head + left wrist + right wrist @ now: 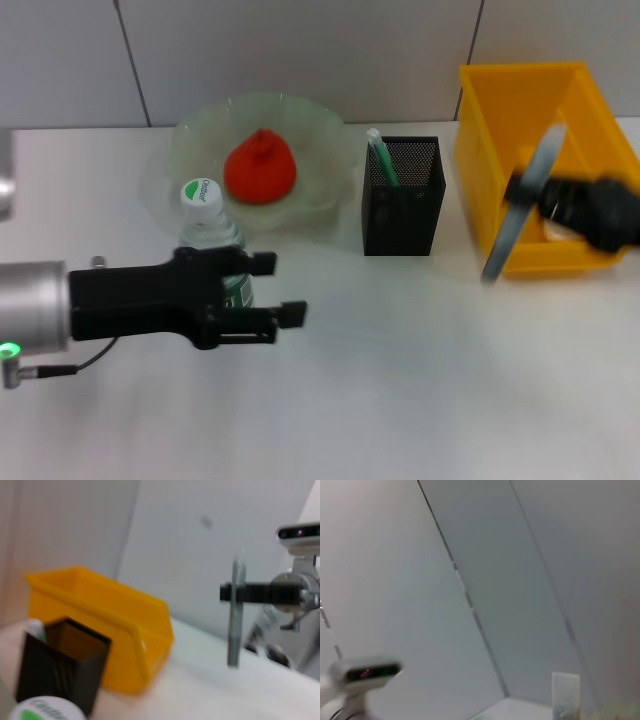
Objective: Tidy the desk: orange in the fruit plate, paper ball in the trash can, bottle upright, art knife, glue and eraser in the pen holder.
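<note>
A white desk (400, 380) — behind it, a pale panelled wall (300, 50) with dark seams.

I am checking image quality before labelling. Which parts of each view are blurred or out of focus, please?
Head view: the right gripper and the glue it holds are smeared, while the bottle and pen holder look sharp. Left wrist view: the trash can and the glue are soft, the bottle cap at the edge most. Right wrist view: a hazy wall and the other arm's soft wrist camera.

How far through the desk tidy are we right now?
Done: orange in fruit plate, bottle upright by the left gripper, art knife in pen holder. In hand: right gripper holds the glue. Eraser and paper ball: not visible.
</note>
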Controlling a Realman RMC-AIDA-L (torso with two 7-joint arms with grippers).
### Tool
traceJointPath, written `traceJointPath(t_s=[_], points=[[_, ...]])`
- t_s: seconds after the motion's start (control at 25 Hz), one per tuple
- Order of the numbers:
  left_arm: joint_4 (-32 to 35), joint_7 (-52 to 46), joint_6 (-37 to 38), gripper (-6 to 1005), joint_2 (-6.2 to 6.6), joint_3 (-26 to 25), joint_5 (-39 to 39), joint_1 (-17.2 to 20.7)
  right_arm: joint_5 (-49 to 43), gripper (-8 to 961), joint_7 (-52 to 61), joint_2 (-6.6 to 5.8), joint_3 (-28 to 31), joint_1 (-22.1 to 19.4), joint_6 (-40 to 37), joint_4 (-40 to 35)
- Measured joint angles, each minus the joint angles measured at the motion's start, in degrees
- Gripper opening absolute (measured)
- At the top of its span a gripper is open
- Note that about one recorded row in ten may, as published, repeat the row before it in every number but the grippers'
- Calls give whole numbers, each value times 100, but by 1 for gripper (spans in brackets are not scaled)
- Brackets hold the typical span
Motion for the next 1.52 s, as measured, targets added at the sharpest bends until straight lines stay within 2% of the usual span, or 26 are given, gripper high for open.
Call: traceJointPath(t_s=[0.04,0.08,0.12,0.36,0.52,0.8,0.92,1.08,1.52], points=[[-192,1075,-75,827,-5,-176,-483,463,97,148,91,-40,-2,62,28,-168],[-414,1515,-104,827,-1,-296,-833,686,167,148,198,-94,-4,155,88,-358],[-529,1694,-108,826,3,-355,-942,754,208,147,267,-144,-15,256,147,-516],[-1351,2551,-31,826,2,-822,-1130,834,185,144,52,-325,-188,868,1158,-743],[-1690,2896,-48,827,3,-925,-1149,824,176,144,-58,-339,-774,1122,1996,-601],[-1854,3088,-120,826,-3,-974,-1150,791,175,143,-29,-178,-1996,1536,3402,-136],[-1857,3095,-148,827,1,-975,-1150,791,175,147,-13,-83,-2310,1658,3793,16],[-1861,3094,-176,826,4,-975,-1150,785,175,153,-60,57,-2544,1689,4120,12],[-1862,3084,-271,827,13,-975,-1146,732,173,170,48,82,-2587,1661,4196,-1]])
